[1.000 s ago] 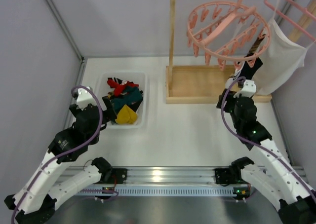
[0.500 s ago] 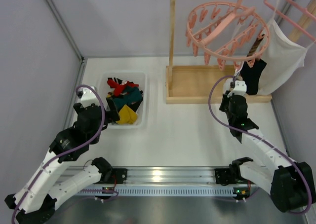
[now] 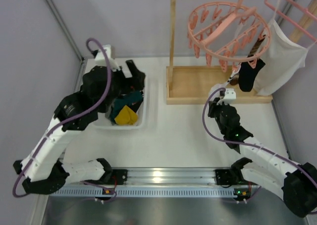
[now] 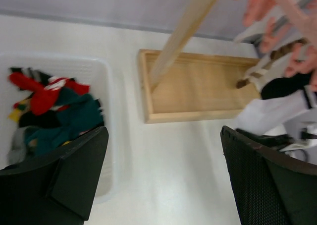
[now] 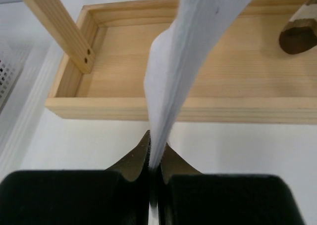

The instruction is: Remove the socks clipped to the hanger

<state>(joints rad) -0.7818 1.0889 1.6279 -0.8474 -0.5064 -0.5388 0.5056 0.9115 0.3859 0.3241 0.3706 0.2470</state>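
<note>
The round pink hanger (image 3: 228, 29) hangs from the wooden rail, and its pegs (image 4: 257, 7) show at the top right of the left wrist view. A black sock (image 3: 246, 75) and a brown striped sock (image 3: 255, 44) hang from its near right side. A white sock (image 5: 185, 46) runs taut from there down into my right gripper (image 5: 154, 158), which is shut on its lower end just in front of the wooden base. My left gripper (image 3: 130, 74) hovers open and empty over the far side of the bin; its fingers (image 4: 74, 170) stand wide apart.
A white bin (image 3: 144, 106) at the left holds several loose socks (image 4: 54, 106). The wooden stand base (image 3: 198, 84) and its post (image 3: 172, 31) sit under the hanger. A large white garment (image 3: 282, 56) hangs at the right on a plain pink hanger.
My right gripper has shut on the white sock and drawn back towards me and leftward. My left arm has risen from beside the bin and swung over its far side.
</note>
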